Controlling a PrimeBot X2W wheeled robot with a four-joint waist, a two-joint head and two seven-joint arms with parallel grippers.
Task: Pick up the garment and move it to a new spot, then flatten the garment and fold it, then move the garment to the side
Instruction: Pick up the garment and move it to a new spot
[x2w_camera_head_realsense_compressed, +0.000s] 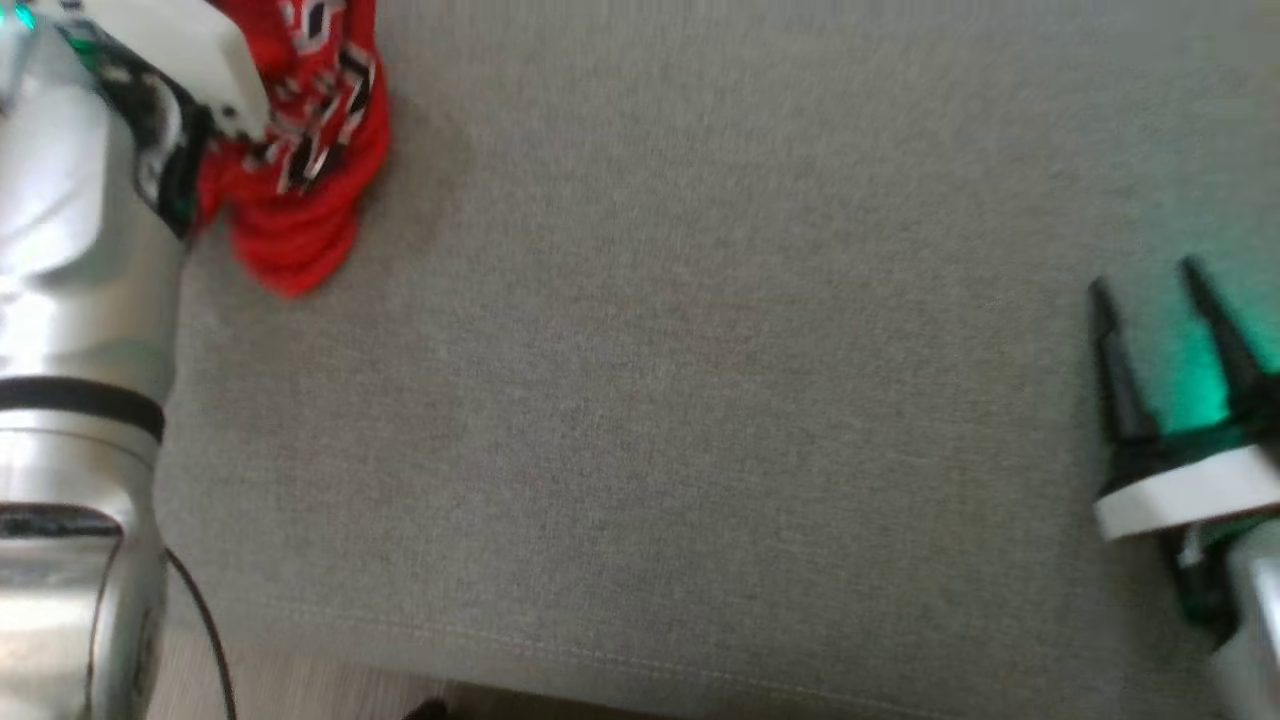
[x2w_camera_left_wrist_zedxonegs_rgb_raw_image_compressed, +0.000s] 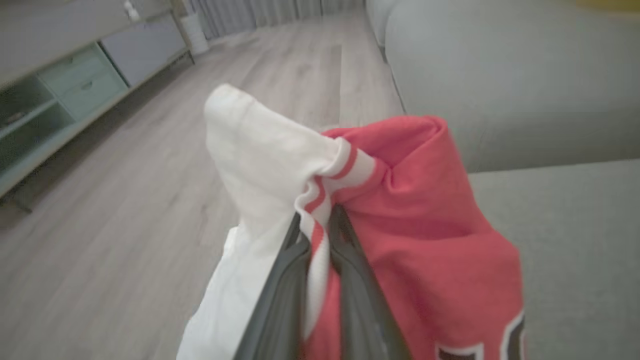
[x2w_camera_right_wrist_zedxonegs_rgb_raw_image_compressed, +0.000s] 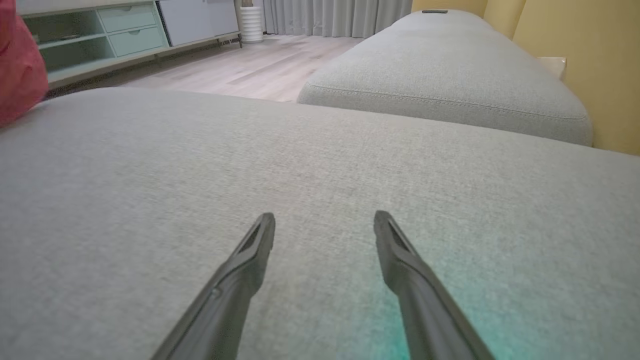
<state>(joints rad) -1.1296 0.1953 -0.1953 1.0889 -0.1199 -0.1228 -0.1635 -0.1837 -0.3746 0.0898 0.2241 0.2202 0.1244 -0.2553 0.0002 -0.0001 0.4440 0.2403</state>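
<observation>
Garment: red jersey garment (x2w_camera_head_realsense_compressed: 300, 170) with a white sleeve and black-and-white lettering, bunched at the far left of the cushion beside the silver left forearm (x2w_camera_head_realsense_compressed: 70, 300)
Left gripper (x2w_camera_left_wrist_zedxonegs_rgb_raw_image_compressed: 317, 215): dark fingers pinched together on the garment's red-and-white striped trim, white cloth to one side and red to the other
Right gripper (x2w_camera_right_wrist_zedxonegs_rgb_raw_image_compressed: 324, 222): fingers spread wide with nothing between them, low over bare cushion, well apart from the garment
Surface: grey woven fabric sofa cushion (x2w_camera_head_realsense_compressed: 650, 400)
Background: pale wooden plank floor (x2w_camera_left_wrist_zedxonegs_rgb_raw_image_compressed: 125, 200)
</observation>
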